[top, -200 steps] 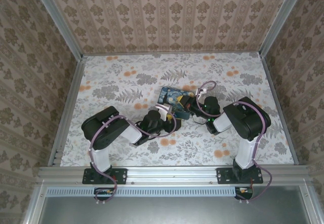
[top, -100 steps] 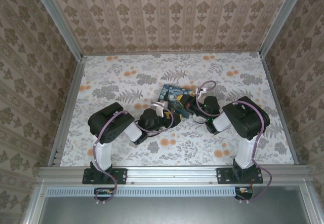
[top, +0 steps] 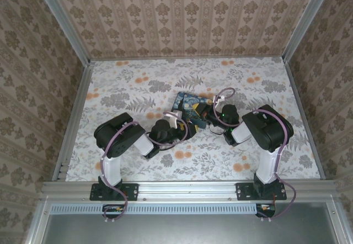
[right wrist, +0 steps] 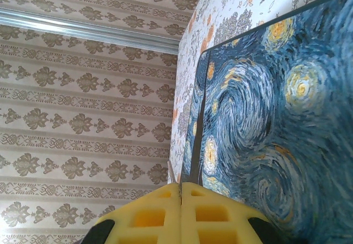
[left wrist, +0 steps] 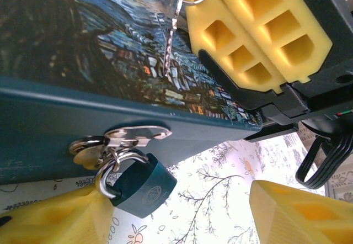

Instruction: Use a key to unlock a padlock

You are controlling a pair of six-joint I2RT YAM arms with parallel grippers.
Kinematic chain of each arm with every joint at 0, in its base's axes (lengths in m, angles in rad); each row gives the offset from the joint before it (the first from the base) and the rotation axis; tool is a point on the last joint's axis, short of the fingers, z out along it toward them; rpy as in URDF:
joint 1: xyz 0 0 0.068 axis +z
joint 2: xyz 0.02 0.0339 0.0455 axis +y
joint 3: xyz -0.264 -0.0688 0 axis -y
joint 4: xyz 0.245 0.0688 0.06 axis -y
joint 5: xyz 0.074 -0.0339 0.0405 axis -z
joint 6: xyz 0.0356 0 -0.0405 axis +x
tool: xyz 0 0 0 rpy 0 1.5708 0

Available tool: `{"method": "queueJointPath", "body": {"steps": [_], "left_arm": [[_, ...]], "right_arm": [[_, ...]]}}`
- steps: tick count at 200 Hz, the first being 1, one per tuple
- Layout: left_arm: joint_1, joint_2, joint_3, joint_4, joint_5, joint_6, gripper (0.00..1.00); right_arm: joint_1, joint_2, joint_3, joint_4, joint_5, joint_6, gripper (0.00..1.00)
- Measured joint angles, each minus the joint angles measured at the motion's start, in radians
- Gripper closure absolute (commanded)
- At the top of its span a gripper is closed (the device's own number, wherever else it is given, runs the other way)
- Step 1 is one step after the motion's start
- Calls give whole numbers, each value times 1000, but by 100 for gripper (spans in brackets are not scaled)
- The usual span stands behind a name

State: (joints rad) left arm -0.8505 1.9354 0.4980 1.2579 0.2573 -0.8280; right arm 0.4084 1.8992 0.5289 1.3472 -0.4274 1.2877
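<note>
left tool open around the padlock hanging from the hasp of the box, one finger touching its shackle, right tool closed, seemingly pinching the ring of the key, which dangles over the lid

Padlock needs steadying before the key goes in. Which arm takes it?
Left. The left gripper is open with its fingers either side of the padlock hanging from the box hasp. The right gripper is shut on the ring of the key, above the lid.
</note>
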Motion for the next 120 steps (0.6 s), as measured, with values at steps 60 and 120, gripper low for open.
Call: {"method": "queueJointPath", "body": {"steps": [60,120], "left_arm": [[-3,16,3,11,-34,-33,43],[-32,15,3,10,-68,-35,43]], "right_arm": [[0,0,0,0,0,0,100],[0,0,0,0,0,0,100]]}}
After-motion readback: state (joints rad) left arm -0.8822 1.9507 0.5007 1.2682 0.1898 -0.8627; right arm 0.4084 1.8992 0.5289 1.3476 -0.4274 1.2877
